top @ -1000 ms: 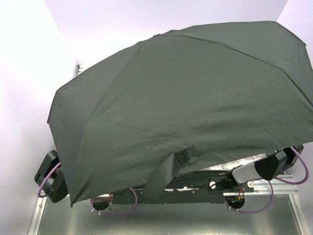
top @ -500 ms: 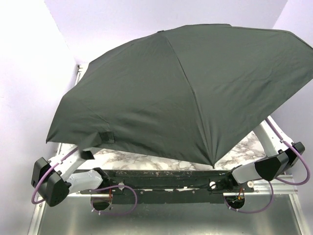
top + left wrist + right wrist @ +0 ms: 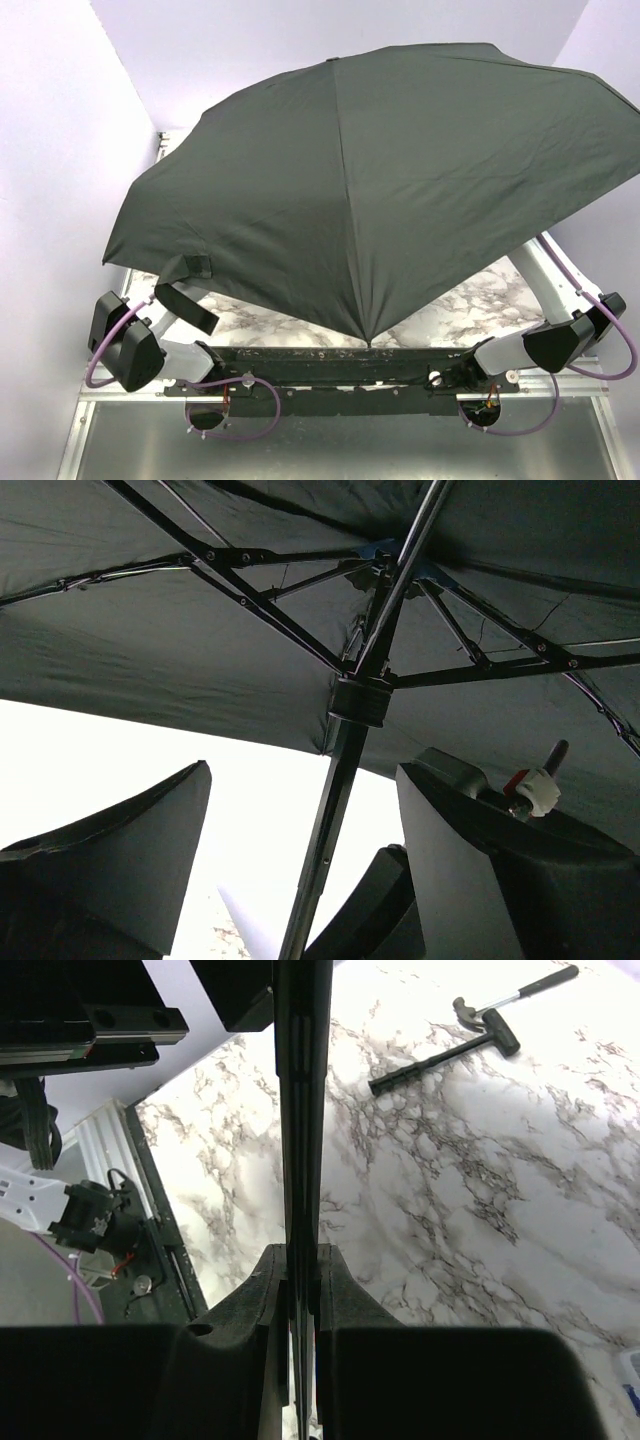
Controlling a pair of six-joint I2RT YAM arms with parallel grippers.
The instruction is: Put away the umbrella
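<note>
Umbrella (image 3: 380,190) canopy hides most of table (image 3: 470,305).

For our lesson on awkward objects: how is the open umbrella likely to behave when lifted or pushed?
Probably light yet unwieldy: the umbrella spreads over most of the table. Its fabric would likely yield to a push, while ribs and shaft look stiffer. Held by the right end effector on one thin part, it may tilt.

Open umbrella (image 3: 380,180) above table (image 3: 470,310), shaft (image 3: 335,810) between fingers of right hand, hammer (image 3: 440,1060) on table, apparently beneath canopy.
</note>
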